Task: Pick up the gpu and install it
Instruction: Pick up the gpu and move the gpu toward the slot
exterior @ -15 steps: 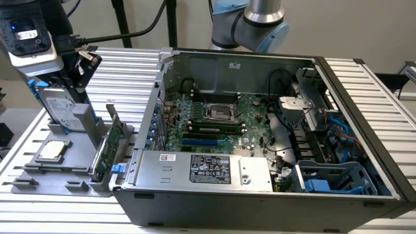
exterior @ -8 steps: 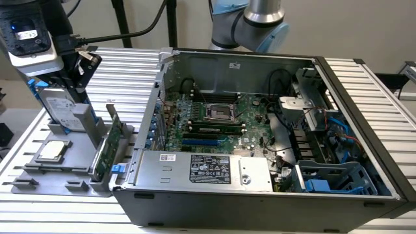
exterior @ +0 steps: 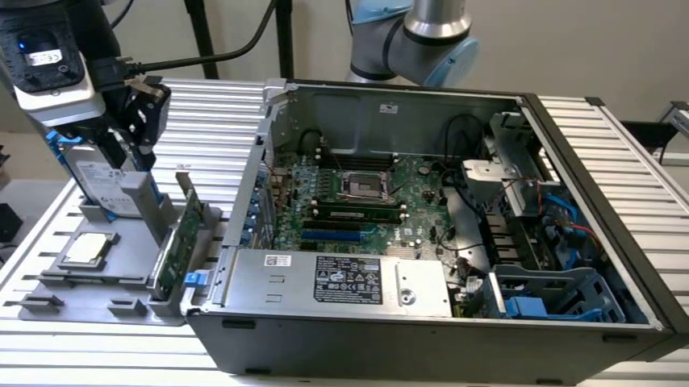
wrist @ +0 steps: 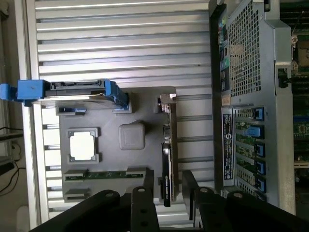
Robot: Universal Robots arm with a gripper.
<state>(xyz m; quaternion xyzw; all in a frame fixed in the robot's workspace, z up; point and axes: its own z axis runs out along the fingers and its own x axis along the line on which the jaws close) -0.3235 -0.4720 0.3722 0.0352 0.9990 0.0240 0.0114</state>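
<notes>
Overall: soft, even light, moderately bright.
Source: from above, by the sheen on the slatted table (exterior: 215,101) at eleven o'clock of the exterior view.
Shadows: deepest inside the computer case (exterior: 431,351) toward four o'clock; its outer wall at six o'clock is dark.
Glare: CPU chip (wrist: 82,145) washed white in the wrist view.
Silhouette: gripper (wrist: 168,182) nearly black.

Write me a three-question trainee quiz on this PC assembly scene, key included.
1. True or false: the gpu is already seated on the motherboard.
2. Which part lies flat on the gray fixture tray? A) CPU chip B) screwdriver C) cooling fan
3. Fill in: the claw is ___ and holds nothing.
Key: 1 false, it stands on edge in the tray; 2 A; 3 open.
</notes>
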